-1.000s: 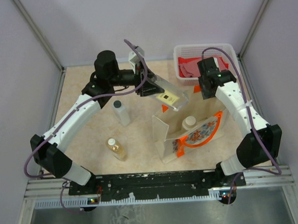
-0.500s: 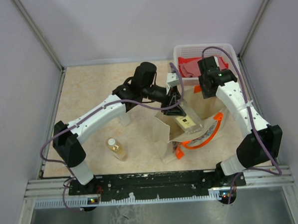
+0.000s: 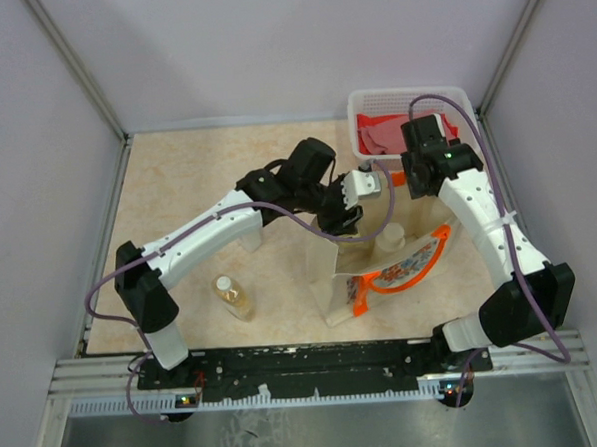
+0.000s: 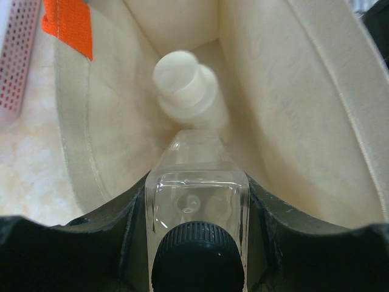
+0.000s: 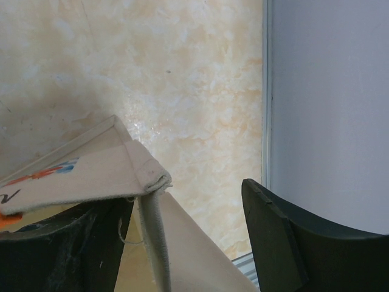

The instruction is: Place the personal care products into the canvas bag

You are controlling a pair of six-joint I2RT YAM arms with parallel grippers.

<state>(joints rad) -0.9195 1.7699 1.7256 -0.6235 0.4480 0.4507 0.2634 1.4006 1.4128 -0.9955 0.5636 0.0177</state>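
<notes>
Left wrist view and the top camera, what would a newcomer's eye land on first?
The left gripper has its jaws clamped on a clear bottle with a dark cap, poised in the open mouth of the canvas bag at centre-right of the table. A cream bottle already lies deep in the bag, just beyond it. On the table's near left, an amber-liquid bottle stands upright.
</notes>
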